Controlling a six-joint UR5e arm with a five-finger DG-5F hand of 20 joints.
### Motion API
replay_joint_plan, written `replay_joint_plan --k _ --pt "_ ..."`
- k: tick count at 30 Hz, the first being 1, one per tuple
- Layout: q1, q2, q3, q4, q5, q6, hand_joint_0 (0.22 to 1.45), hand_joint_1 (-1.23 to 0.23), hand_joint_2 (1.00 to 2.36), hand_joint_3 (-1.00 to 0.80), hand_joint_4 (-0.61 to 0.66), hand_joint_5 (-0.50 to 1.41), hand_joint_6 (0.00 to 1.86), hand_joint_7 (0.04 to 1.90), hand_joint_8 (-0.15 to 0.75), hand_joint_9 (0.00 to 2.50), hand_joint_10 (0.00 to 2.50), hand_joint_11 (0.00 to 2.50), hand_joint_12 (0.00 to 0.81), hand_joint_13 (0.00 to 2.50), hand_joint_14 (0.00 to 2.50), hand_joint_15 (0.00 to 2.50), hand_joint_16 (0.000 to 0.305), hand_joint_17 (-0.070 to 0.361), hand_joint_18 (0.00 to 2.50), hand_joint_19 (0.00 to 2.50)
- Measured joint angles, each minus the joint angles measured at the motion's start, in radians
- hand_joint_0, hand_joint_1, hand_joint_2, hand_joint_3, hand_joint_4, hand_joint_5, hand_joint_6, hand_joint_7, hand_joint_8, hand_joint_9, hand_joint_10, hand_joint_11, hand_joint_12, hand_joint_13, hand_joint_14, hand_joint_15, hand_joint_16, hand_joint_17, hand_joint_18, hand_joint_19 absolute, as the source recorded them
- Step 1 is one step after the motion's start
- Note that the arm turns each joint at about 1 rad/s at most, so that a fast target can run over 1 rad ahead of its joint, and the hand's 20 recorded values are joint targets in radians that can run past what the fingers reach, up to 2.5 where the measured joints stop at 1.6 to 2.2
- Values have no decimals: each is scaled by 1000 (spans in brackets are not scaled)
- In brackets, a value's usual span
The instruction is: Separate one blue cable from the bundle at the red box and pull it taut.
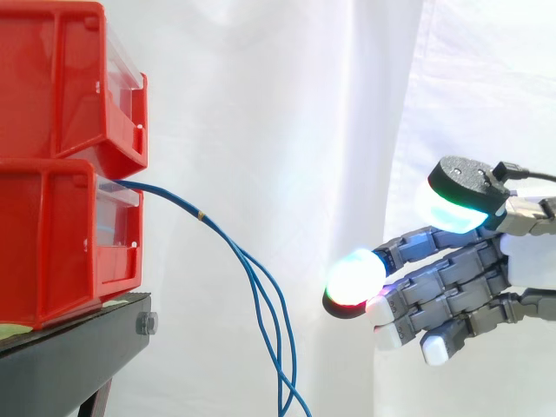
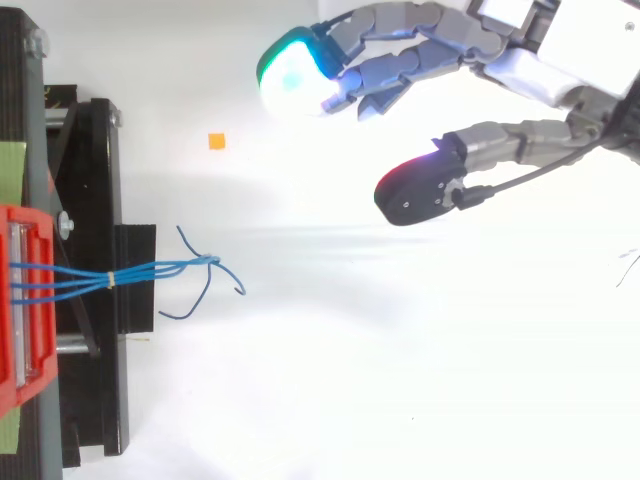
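Out front, the robot hand [image 1: 469, 282] hangs open, fingers spread and relaxed, nothing in its hold, well apart from the work: this looks like the approach step. Beyond it the blue cables [image 1: 201, 215] droop, banded together, from the lower red box [image 1: 52, 243] on the black stand [image 1: 69, 356]. The next move likely calls for closing in and pinching a single strand below the band.

Black stand w/ red bins stacked on top.

Black stand [image 1: 82, 352] carries the lower red bin [image 1: 61, 243] directly, close to the stand's front edge. The upper red bin [image 1: 61, 82] sits on the lower one, not on the stand. A green strip [image 1: 12, 330] lies on the stand top, just under the lower bin's bottom edge. A bolt [image 1: 148, 324] sits in the stand's front face.
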Motion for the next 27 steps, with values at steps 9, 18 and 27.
replay_joint_plan --k 9,18,27 --pt "2 -23 4 19 20 -13 529 -676 1000 -500 333 -222 501 697 372 668 6 317 393 668 11 337 62 139 679 593" --pt "1 -143 108 39 -15 0 528 -677 1000 -500 343 -218 501 698 372 667 5 317 394 667 10 341 62 139 679 592" --pt "12 -192 158 47 -54 5 528 -676 1000 -500 389 -201 501 713 370 668 8 327 393 667 10 344 62 139 675 602"
